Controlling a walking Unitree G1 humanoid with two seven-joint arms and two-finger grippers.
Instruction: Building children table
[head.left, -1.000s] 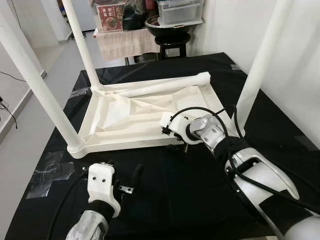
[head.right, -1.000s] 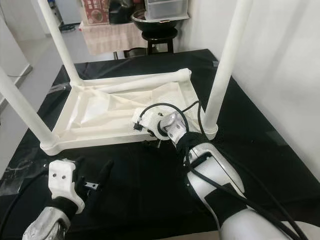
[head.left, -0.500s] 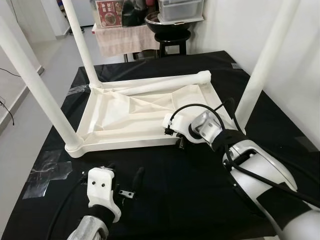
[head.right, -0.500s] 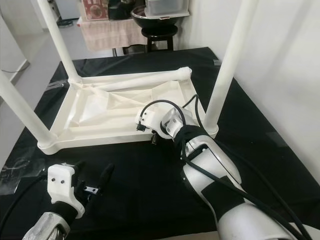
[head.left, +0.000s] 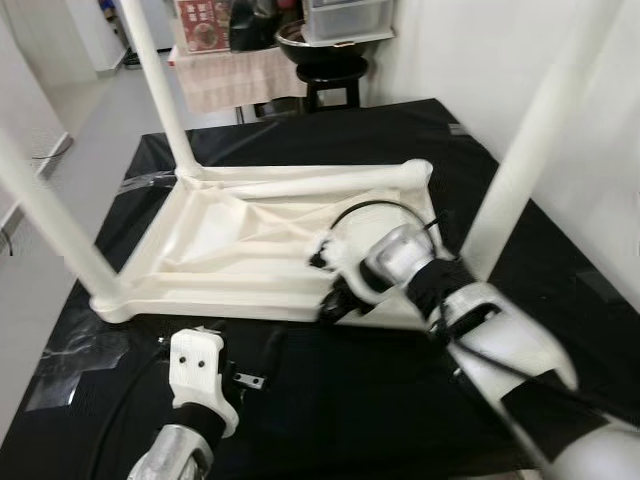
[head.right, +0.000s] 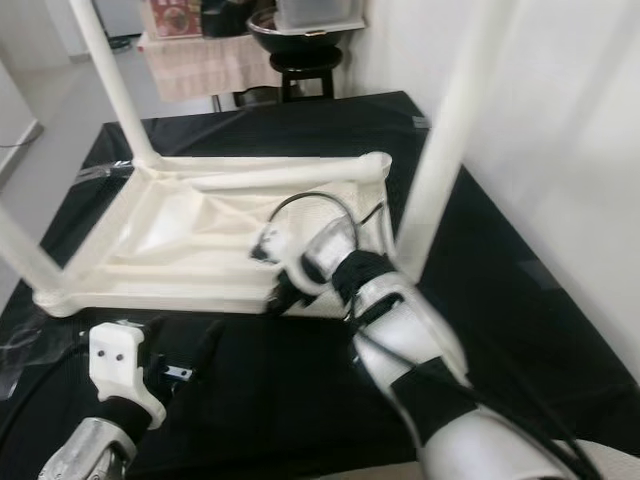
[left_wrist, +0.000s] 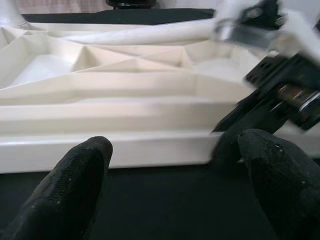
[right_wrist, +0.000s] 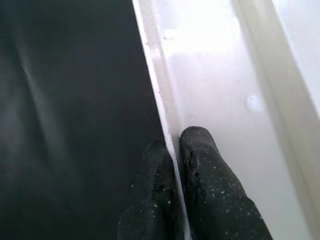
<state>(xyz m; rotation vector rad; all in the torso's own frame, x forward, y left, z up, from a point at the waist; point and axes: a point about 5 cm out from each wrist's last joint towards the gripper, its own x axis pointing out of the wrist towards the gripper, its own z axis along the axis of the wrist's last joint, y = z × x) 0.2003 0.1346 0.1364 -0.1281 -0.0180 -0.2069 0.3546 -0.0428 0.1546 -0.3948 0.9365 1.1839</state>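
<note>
A white children's table (head.left: 230, 250) lies upside down on a black mat (head.left: 330, 400). Three white legs stand up from its corners: far left (head.left: 160, 90), near left (head.left: 50, 210) and right (head.left: 530, 170). A loose leg (head.left: 320, 178) lies across the far edge. My right gripper (head.left: 335, 300) is at the table's near rim. In the right wrist view its fingers (right_wrist: 210, 185) are pinched on that thin rim (right_wrist: 155, 90), one on each side. My left gripper (head.left: 243, 345) hovers low over the mat in front of the rim and is open with nothing between its fingers (left_wrist: 75, 185).
A black stool (head.left: 330, 85) carrying a dark bowl and a cloth-covered table (head.left: 235, 75) stand beyond the mat's far edge. A white wall (head.left: 600, 120) runs along the right. Grey floor lies to the left.
The whole view has shifted. The table has turned a little on the mat, its legs now blurred. My right gripper stays on the near rim, moved slightly left and nearer. The left gripper stays open.
</note>
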